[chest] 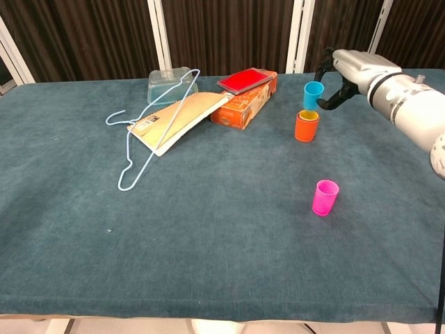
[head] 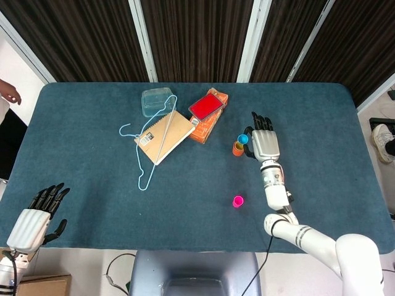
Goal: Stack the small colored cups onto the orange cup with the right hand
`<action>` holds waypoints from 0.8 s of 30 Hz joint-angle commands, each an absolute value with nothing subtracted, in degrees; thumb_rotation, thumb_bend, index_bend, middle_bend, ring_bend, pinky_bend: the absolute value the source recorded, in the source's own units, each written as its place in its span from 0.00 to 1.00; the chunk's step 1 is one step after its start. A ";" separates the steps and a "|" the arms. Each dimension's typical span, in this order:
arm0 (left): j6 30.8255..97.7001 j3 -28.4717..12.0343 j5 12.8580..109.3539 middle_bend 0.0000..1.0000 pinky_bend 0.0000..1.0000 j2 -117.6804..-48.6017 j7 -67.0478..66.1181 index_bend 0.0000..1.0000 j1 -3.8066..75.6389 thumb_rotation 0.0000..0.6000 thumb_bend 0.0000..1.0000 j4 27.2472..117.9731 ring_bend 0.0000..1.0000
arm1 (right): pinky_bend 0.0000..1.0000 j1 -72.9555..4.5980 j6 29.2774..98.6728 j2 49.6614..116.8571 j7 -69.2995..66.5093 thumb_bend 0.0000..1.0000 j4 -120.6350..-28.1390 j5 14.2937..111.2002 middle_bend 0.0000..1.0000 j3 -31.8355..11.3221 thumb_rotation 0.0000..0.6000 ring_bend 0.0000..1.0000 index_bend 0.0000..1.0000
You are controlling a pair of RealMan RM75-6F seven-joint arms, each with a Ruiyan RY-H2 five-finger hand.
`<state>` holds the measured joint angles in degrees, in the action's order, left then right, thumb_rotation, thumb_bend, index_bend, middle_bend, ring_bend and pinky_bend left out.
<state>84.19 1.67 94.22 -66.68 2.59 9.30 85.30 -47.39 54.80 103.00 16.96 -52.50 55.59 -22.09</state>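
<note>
Dark curtains back a blue-covered table point(chest: 139, 243), where the right hand point(chest: 345, 69) pinches a blue cup point(chest: 313, 95) just above the orange cup point(chest: 306, 126). Nearer the front edge a pink cup point(chest: 325, 197) stands alone, and the left hand point(head: 36, 217) hangs with fingers spread over the table's corner.

My left hand point(head: 34, 217) shows only in the head view. The notebook point(head: 163, 135) label is too small to read.
</note>
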 commanded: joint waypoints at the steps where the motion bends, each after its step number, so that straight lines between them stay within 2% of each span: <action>1: 84.29 1.68 94.26 0.00 0.11 -66.66 2.64 0.00 9.27 1.00 0.43 85.31 0.00 | 0.14 -47.43 54.78 103.28 17.10 0.49 -52.23 55.81 0.11 -21.75 1.00 0.00 0.65; 7: 84.27 1.75 94.33 0.00 0.11 -66.57 2.89 0.00 9.29 1.00 0.43 85.27 0.00 | 0.14 -47.16 54.04 103.66 18.73 0.49 -51.78 55.00 0.11 -21.08 1.00 0.00 0.61; 9: 84.19 1.77 94.34 0.00 0.11 -66.58 2.94 0.00 9.34 1.00 0.43 85.25 0.00 | 0.13 -47.07 52.90 103.57 19.33 0.49 -51.82 54.26 0.11 -20.86 1.00 0.00 0.53; 12: 84.19 1.76 94.30 0.00 0.11 -66.55 3.03 0.00 9.34 1.00 0.43 85.26 0.00 | 0.12 -46.85 51.90 102.99 18.97 0.49 -52.82 54.04 0.07 -20.69 1.00 0.00 0.33; 14: 84.30 1.70 94.26 0.00 0.11 -66.52 3.11 0.00 9.32 1.00 0.43 85.24 0.00 | 0.10 -46.09 51.96 101.70 17.47 0.49 -55.46 55.01 0.04 -20.29 1.00 0.00 0.25; 17: 84.40 1.67 94.25 0.00 0.11 -66.53 3.20 0.00 9.29 1.00 0.43 85.17 0.00 | 0.09 -43.49 54.62 98.07 14.10 0.49 -62.90 59.83 0.03 -18.06 1.00 0.00 0.19; 20: 84.26 1.76 94.32 0.00 0.11 -66.56 3.13 0.00 9.34 1.00 0.43 85.19 0.00 | 0.07 -39.97 57.15 92.52 10.47 0.47 -73.56 66.08 0.02 -14.19 1.00 0.00 0.19; 24: 84.32 1.88 94.65 0.00 0.11 -66.73 2.71 0.00 9.38 1.00 0.43 85.32 0.00 | 0.06 -36.52 56.84 84.27 7.38 0.46 -87.21 73.54 0.02 -7.56 1.00 0.00 0.22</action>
<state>84.30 1.86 94.62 -66.71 2.74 9.38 85.30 -40.97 55.45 92.68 11.79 -74.83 65.33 -14.26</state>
